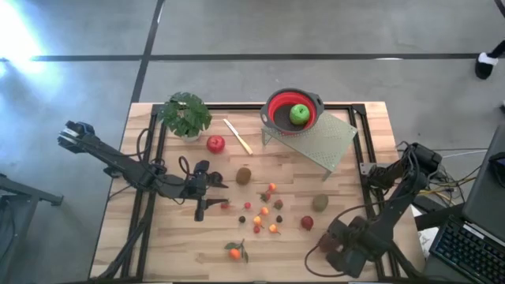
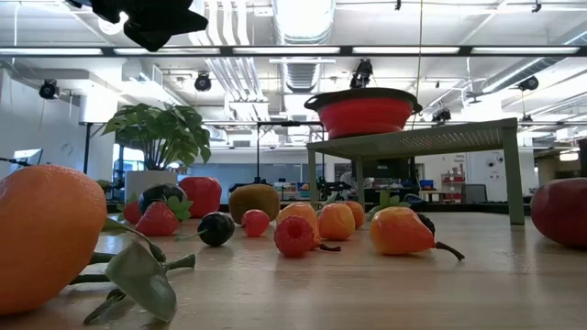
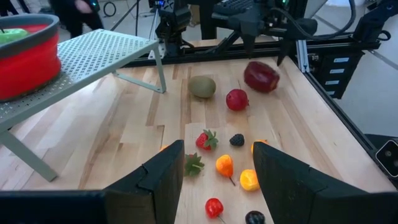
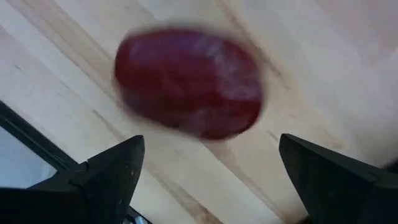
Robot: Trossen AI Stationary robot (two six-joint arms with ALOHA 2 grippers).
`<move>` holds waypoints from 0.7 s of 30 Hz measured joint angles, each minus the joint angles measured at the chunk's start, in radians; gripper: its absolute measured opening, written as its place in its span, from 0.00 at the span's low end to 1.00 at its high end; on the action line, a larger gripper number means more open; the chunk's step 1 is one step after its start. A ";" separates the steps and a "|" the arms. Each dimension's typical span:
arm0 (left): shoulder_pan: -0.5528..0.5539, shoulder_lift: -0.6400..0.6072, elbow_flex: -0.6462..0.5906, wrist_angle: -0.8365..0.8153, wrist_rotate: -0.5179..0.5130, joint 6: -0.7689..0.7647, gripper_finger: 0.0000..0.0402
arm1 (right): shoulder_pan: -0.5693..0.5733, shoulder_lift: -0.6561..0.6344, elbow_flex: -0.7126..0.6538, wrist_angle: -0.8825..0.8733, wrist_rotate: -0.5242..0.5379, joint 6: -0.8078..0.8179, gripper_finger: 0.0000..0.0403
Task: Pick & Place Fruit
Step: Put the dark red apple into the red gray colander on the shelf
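The right gripper (image 4: 208, 168), jaws wide, hovers over the dark red plum (image 4: 188, 83); the left gripper (image 3: 217, 174) is only part open.

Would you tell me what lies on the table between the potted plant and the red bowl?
In the high view, the pale knife lies slantwise between the potted plant and the red bowl; a red apple lies there too.

Overhead, table-level and two wrist cameras share the table (image 1: 347, 260).
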 joint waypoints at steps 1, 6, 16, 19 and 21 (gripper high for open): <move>0.000 0.000 0.000 -0.001 0.000 0.000 0.49 | 0.000 0.000 -0.014 0.020 0.000 0.000 0.91; 0.000 0.000 0.000 -0.008 0.000 0.000 0.49 | 0.000 0.000 -0.072 0.114 0.000 -0.002 0.91; 0.000 0.000 0.000 -0.013 0.000 0.000 0.49 | 0.000 0.000 0.014 -0.030 -0.012 -0.064 0.91; 0.000 0.000 0.000 -0.014 0.000 0.000 0.49 | -0.002 0.000 0.045 -0.049 0.024 -0.091 0.91; 0.000 0.000 0.000 -0.014 0.000 0.000 0.49 | -0.007 0.001 0.047 -0.050 0.049 -0.106 0.91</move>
